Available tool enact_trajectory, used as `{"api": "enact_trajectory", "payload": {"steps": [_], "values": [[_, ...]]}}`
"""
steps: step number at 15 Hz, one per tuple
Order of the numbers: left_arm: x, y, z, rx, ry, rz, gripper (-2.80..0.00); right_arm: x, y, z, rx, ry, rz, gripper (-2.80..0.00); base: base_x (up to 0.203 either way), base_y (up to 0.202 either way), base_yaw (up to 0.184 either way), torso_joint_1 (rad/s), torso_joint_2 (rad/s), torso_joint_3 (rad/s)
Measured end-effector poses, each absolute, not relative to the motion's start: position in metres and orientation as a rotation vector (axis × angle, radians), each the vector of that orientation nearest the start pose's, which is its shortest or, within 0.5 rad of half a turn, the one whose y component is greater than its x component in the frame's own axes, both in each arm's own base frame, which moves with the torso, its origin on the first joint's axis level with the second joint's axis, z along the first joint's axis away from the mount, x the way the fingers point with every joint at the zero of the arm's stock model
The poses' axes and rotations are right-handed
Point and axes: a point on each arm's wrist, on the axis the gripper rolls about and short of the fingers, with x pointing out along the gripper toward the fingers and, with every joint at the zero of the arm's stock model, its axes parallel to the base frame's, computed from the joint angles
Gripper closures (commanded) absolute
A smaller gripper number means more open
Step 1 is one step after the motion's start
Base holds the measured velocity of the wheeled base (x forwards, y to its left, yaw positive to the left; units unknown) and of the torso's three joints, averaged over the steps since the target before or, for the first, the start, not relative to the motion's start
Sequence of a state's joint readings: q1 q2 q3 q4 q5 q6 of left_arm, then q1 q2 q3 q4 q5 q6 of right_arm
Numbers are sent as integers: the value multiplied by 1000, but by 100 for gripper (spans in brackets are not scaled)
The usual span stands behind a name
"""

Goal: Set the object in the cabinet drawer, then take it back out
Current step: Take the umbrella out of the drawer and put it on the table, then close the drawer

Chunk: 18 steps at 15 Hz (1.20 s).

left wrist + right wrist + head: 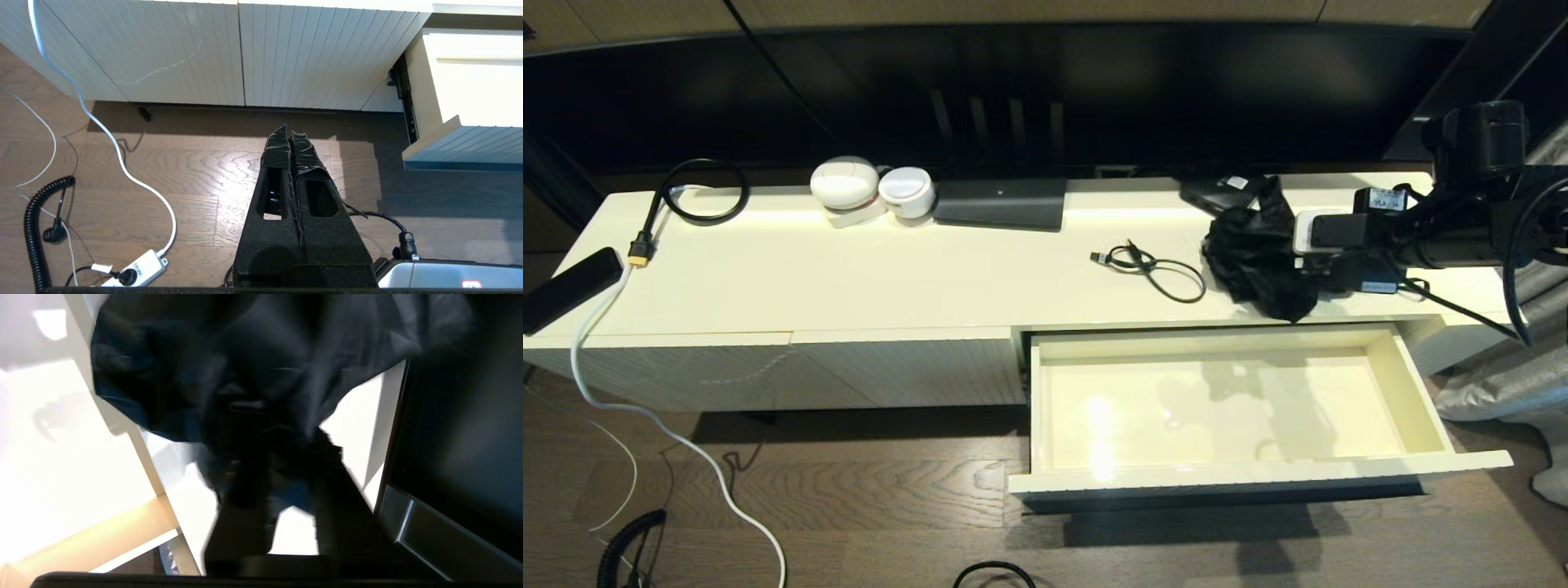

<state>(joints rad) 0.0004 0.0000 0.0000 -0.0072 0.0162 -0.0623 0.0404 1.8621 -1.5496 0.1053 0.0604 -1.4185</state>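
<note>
The cabinet drawer (1410,385) is pulled wide open below the cabinet top, and its smooth cream inside holds nothing. Its ribbed front (466,143) shows in the left wrist view, its inside wall (102,522) in the right wrist view. A crumpled black cloth (1254,261) hangs over the cabinet top just behind the drawer's back edge. My right gripper (1286,261) comes in from the right and is shut on this cloth (245,367), which hides the gripper's fingertips (322,457). My left gripper (288,134) is shut on nothing, low over the wooden floor in front of the ribbed panels.
On the cabinet top lie a looped black cable (1156,269), two white round devices (845,184), a flat black box (1001,204), a black remote (568,286) and a coiled plug lead (698,192). A dark screen stands behind. White cord and power strip (135,269) lie on the floor.
</note>
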Motion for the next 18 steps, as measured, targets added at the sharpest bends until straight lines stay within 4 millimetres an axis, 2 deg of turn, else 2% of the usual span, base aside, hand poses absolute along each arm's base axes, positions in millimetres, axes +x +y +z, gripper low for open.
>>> {"api": "enact_trajectory", "payload": {"steps": [3,6,9,13,14,18], "values": [[-23,0,76,-62,-8,17,0,365,18,268,-1391,271,377,-280,0,0,0,0,0,0],[-23,0,76,-62,-8,17,0,349,19,278,-1388,276,387,-280,0,0,0,0,0,0],[-23,0,76,-62,-8,17,0,314,22,282,-1371,331,452,-280,0,0,0,0,0,0],[-23,0,76,-62,-8,16,0,255,20,265,-1305,394,553,-280,0,0,0,0,0,0],[-23,0,76,-62,-8,17,0,240,20,257,-1279,406,593,0,0,0,0,0,0,0],[-23,0,76,-62,-8,17,0,196,23,234,-1213,442,692,0,0,0,0,0,0,0]]}}
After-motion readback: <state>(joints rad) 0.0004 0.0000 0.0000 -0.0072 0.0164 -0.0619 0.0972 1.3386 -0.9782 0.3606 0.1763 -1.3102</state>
